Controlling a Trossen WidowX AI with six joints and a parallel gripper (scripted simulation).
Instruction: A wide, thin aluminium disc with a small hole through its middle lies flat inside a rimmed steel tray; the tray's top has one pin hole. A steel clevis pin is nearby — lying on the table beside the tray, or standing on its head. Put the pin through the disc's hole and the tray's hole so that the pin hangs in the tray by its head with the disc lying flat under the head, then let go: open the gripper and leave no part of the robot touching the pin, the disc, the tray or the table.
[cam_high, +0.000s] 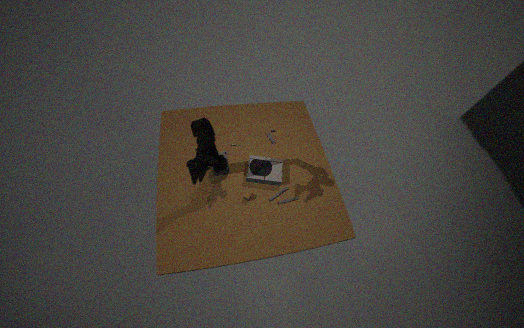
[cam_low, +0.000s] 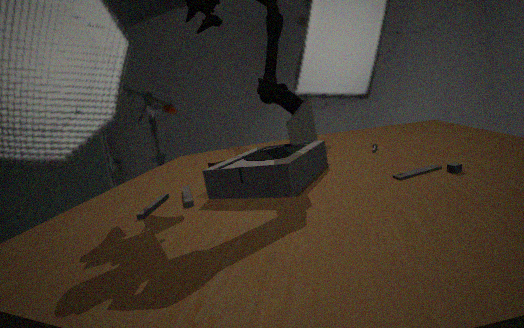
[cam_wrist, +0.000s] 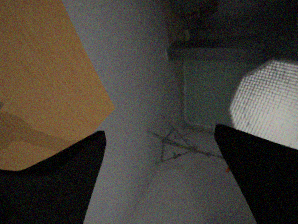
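Note:
The steel tray (cam_high: 275, 175) (cam_low: 265, 182) stands near the middle of the table. The dark-looking disc (cam_high: 260, 167) (cam_low: 272, 152) lies inside its rim, toward the left in the top view. The holes are too small to make out. A small, thin pale piece (cam_high: 234, 145) (cam_low: 374, 148) lies on the table beyond the tray; it may be the clevis pin, but its head is not clear. My gripper (cam_high: 198, 180) (cam_low: 193, 25) (cam_wrist: 161, 133) is open and empty, high above the table and away from the tray. The wrist view shows neither tray nor pin.
Two grey bars (cam_high: 278, 194) (cam_high: 288, 201) lie near the tray's front side. Another bar (cam_high: 271, 137) (cam_low: 417, 172) and a small block (cam_high: 273, 131) (cam_low: 454, 168) lie behind it. A small brownish piece (cam_high: 249, 198) lies in front of the tray. The arm's shadow crosses the table.

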